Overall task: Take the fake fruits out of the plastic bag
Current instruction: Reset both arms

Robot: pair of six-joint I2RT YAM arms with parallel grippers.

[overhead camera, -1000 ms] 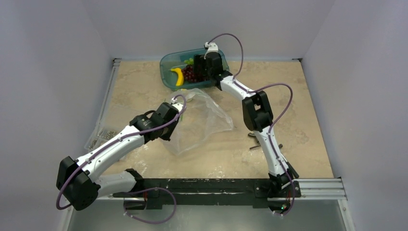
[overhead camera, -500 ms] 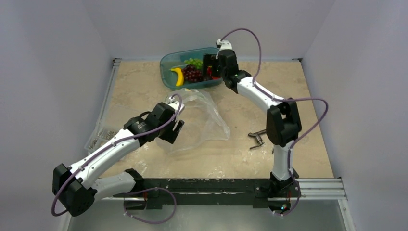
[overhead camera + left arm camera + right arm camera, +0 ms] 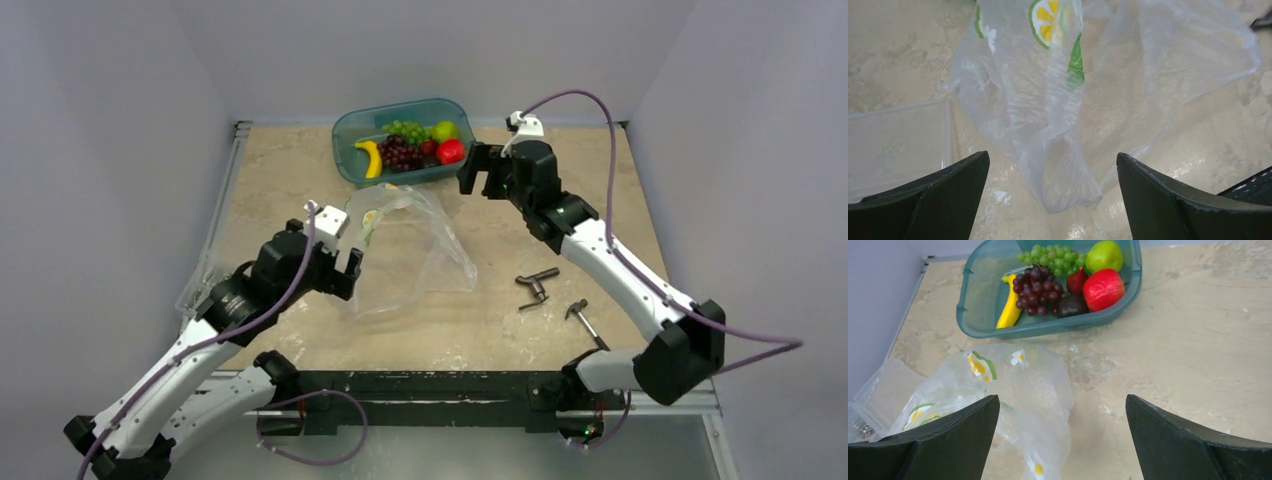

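The thin, clear, crinkly plastic bag (image 3: 415, 250), printed with lemon slices and white daisies, is lying slack just in front of the rigid teal translucent tub (image 3: 979, 300). In the tub the yellow plastic banana (image 3: 1009, 312), dark purple grape bunch (image 3: 1035, 287), green grape bunch (image 3: 1050, 257) and round green apple (image 3: 1104, 255) are sitting beside a red round fruit (image 3: 1103, 289). The left gripper (image 3: 1052, 159) is hovering over the bag and the right gripper (image 3: 1062, 399) near the tub's right end, both spread wide and empty, while a flat clear box of metal parts (image 3: 205, 285) and small metal tools (image 3: 537, 286) are lying off to either side.
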